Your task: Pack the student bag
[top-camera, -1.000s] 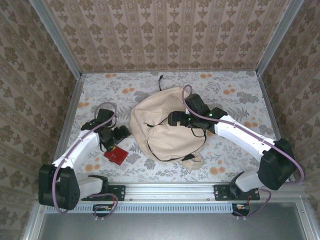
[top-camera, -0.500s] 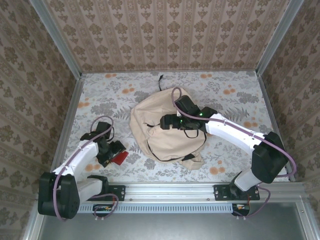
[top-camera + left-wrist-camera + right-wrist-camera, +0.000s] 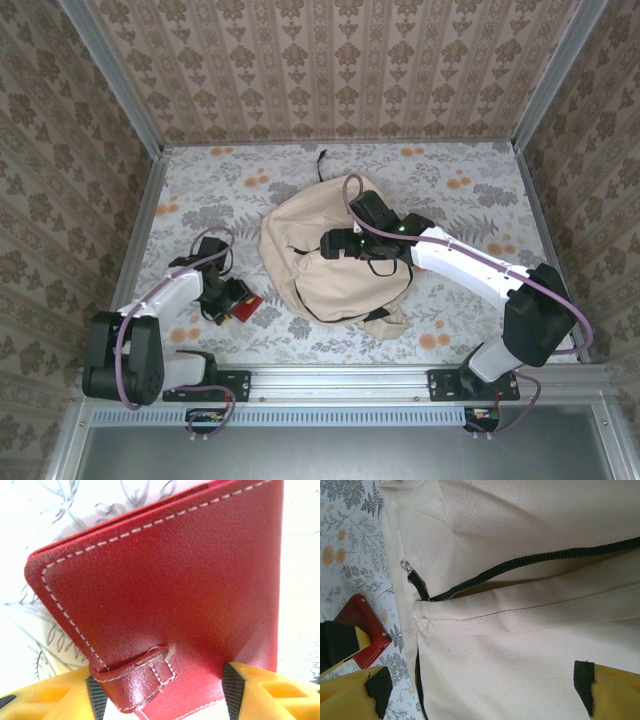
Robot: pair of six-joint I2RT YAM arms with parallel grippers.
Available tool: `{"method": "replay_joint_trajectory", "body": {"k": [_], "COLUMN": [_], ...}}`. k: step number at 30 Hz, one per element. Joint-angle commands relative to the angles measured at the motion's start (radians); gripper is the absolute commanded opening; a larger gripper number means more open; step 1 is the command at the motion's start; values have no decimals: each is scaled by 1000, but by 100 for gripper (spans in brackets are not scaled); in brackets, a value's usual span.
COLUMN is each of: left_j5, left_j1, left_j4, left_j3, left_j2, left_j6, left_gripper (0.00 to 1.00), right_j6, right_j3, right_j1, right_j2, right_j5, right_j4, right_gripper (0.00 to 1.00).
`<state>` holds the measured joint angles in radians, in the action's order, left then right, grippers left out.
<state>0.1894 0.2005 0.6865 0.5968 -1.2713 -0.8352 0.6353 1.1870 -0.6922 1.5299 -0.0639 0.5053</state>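
1. Far left: the left gripper (image 3: 230, 297) is low over the table (image 3: 450, 190), at a red leather case (image 3: 246, 306) with white stitching and a strap tab. In the left wrist view its pads (image 3: 234, 687) stand at either side of the case's (image 3: 165, 595) near edge. The view is too close to show a firm pinch, so I cannot tell whether it is gripped or only bracketed.

2. Centre: the student bag (image 3: 320, 250) lies slumped on the table just right of the case, near it but apart. Its black top loop (image 3: 321, 160) points to the far wall.

3. Handling, as a judgement: the bag looks soft, limp and light, with creased cloth that will fold and slide instead of holding shape. Pinching flat panels would only bunch the fabric. Better holds are the cloth lip beside the zipper (image 3: 520, 562), which gapes slightly, or the top loop.

4. Right of centre: the right gripper (image 3: 335, 243) hangs over the bag's upper face with its fingers spread wide and nothing between them. The right wrist view shows both fingertips (image 3: 583, 677) apart over beige weave (image 3: 520, 645), with the zipper slit just ahead.

5. The mouth likely needs holding wide before the case goes in.
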Motion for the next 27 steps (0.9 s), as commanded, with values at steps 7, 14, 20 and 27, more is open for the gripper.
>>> {"method": "replay_joint_trajectory", "body": {"k": [7,14,20,27], "left_j5": [3,-5,-13,-46], "left_j1": [-3,2,10,11], "left_j4": [-37,-16,-8,53], "left_j3": [57,91,108,177], "left_j2": [-32,-10,1,57], "left_j6": [41,50,51,65], "left_gripper": [37,17,10,4], "right_j6": [17,18,18,18], "right_j3": [23,23,25,27], "right_j1": [-6,-5,-6,-6], "right_j2": [4,4,4,-6], "right_j5": [12,12,12,13], "right_j4": [27,27,27,52], "right_gripper": [97,97,97,97]}}
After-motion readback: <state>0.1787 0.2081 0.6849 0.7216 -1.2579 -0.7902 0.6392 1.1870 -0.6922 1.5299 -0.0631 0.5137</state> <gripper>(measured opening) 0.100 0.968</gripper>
